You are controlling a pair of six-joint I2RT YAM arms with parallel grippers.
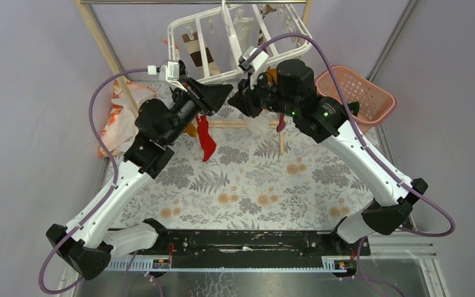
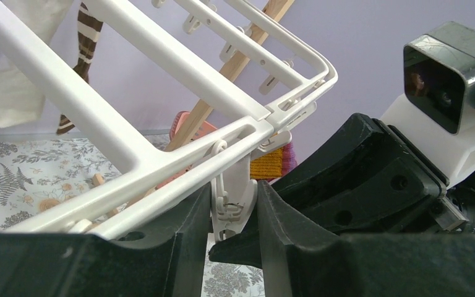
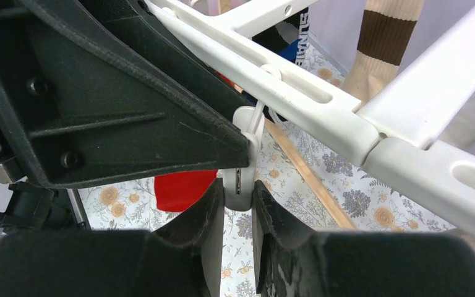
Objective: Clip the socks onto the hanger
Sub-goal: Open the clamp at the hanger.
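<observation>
1. We take the hanger (image 2: 68,90) as our landmark. It hangs at the far side, and both arms reach up to its near edge.
2. One clip (image 2: 238,170) dangles under that near edge. The left gripper (image 2: 234,192) pinches the clip's upper part, with a finger touching each side.
3. The right gripper (image 3: 238,185) is pressed onto the lower end of the same clip.
4. The hanger carries a brown-striped sock (image 3: 389,31) and a white sock (image 2: 12,93) beneath its bars. An orange-and-purple sock (image 2: 272,162) hangs under its corner.
5. A red sock (image 1: 207,141) hangs just below the hanger's near edge, and we cannot see what holds it.
6. The pink basket (image 1: 371,93) sits to the right of the hanger. The right arm covers part of it, so we cannot tell what it contains.
</observation>
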